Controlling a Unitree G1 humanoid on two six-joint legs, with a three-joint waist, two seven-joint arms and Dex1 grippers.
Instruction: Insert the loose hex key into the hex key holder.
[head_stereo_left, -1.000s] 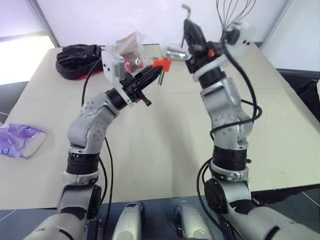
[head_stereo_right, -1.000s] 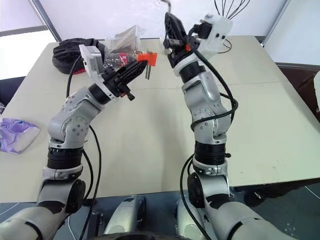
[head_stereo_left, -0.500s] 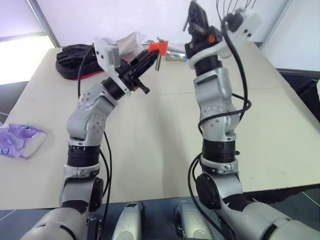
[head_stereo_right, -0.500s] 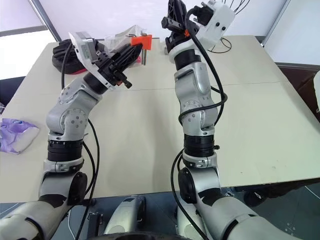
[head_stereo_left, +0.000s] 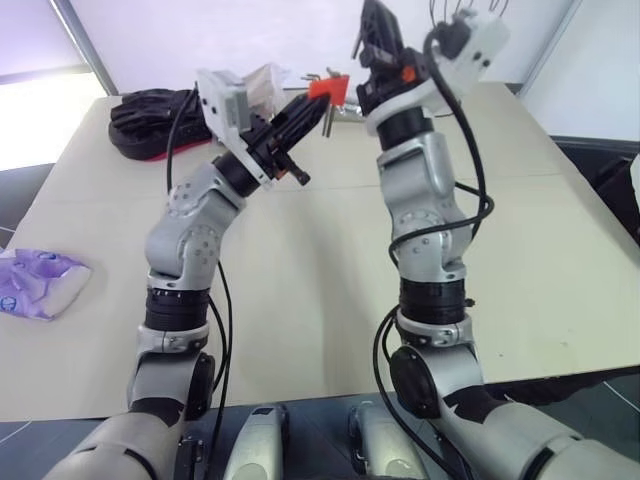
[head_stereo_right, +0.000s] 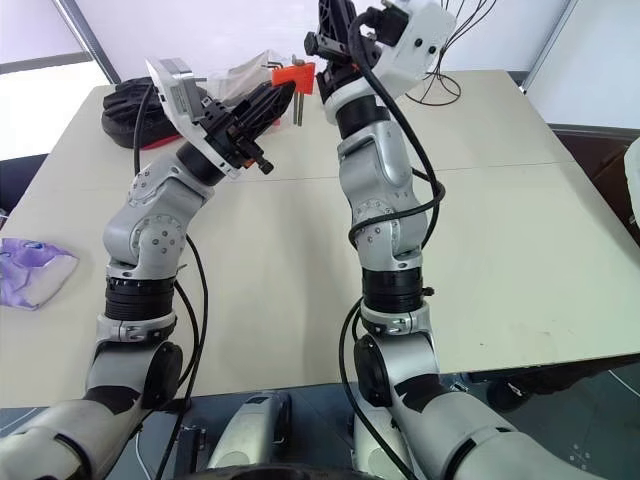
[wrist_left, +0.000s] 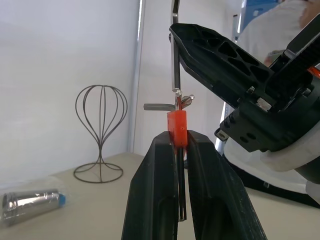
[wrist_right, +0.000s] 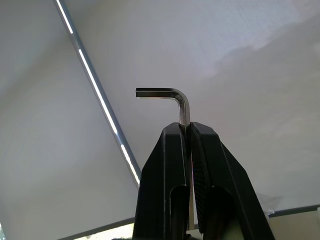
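Both arms are raised above the counter (head_stereo_left: 300, 300), their claws close together up near its far edge. The left claw (wrist_left: 178, 142) is clamped on the hex key holder (wrist_left: 176, 128) — the orange-red block sits pinched between the two black fingers, its top end poking out past the fingertips, with short grey keys jutting from it. In the head views the holder (head_stereo_right: 294, 74) is held in the air, just beside the right claw (head_stereo_right: 333, 20).

The right claw (wrist_right: 185, 128) is closed on the loose hex key (wrist_right: 172, 100): the long shank runs down between the fingers and the short bent end sticks out sideways above the fingertips. Seen from the left wrist, the key's (wrist_left: 174, 65) straight end hangs down from the right claw and reaches the top of the holder; whether it has actually entered a slot cannot be told.

At the far left corner of the counter lies a black bundle (head_stereo_left: 155, 115), with a clear plastic packet (head_stereo_left: 262, 82) next to it. A crumpled purple bag (head_stereo_left: 35, 283) rests at the left edge. A wire stand (wrist_left: 100, 135) and a small metal cylinder (wrist_left: 31, 204) sit on the counter beyond the claws.
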